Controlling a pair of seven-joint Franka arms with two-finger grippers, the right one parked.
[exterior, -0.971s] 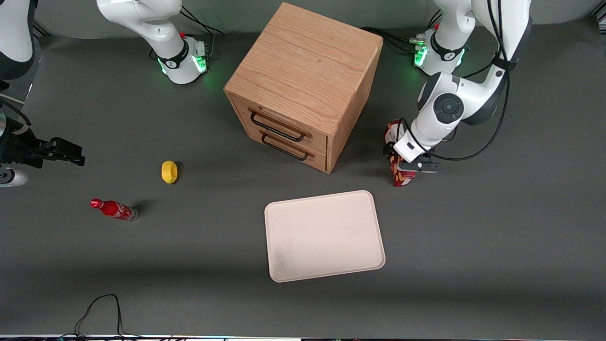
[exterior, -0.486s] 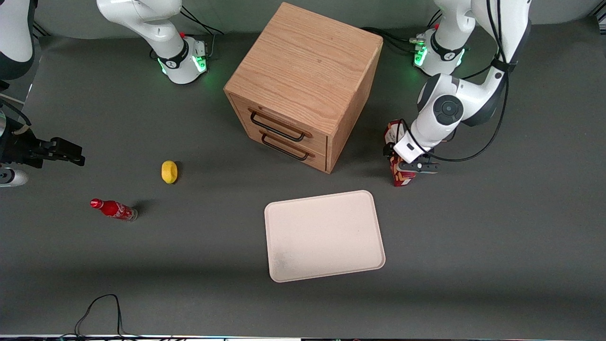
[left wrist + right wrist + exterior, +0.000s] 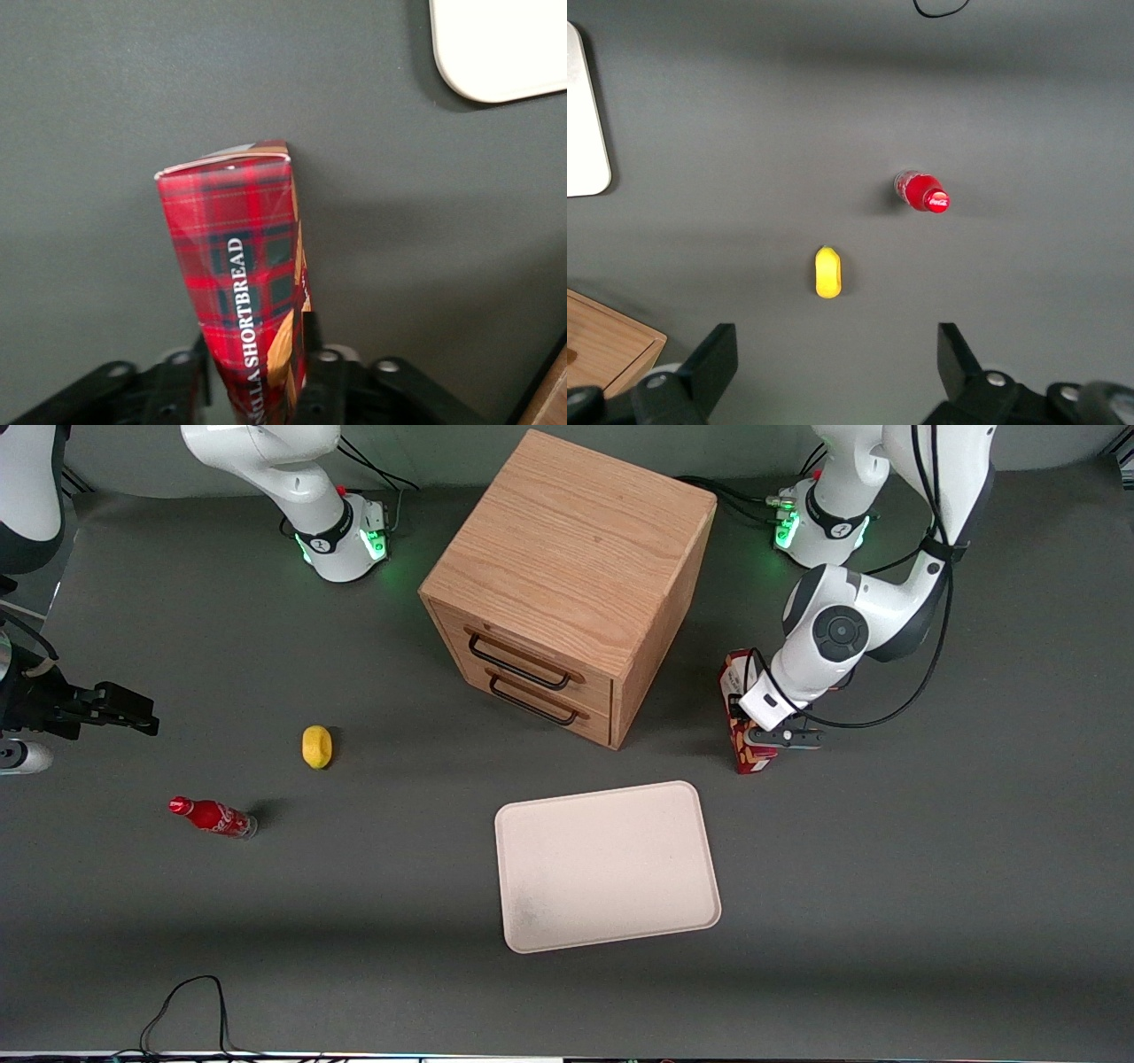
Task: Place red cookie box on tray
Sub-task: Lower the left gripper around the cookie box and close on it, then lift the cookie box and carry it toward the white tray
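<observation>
The red cookie box [image 3: 751, 758], plaid red with tan cookie pictures, stands on end and slightly tilted beside the wooden cabinet, farther from the front camera than the tray [image 3: 611, 790]. My left gripper [image 3: 755, 735] comes down over it, with a finger pressed against each long side. In the left wrist view the red cookie box [image 3: 237, 257] runs out from between the fingers of the gripper [image 3: 255, 341], and its end points at the table. A corner of the cream-white tray [image 3: 505, 49] shows a short way off. The tray lies flat with nothing on it.
A wooden two-drawer cabinet [image 3: 567, 584] stands close beside the box. Toward the parked arm's end lie a yellow lemon [image 3: 316, 746] and a small red soda bottle [image 3: 213, 816]. A black cable [image 3: 190, 1001] loops at the table's front edge.
The left arm's wrist has come down slightly. The red box between the fingers has barely moved.
</observation>
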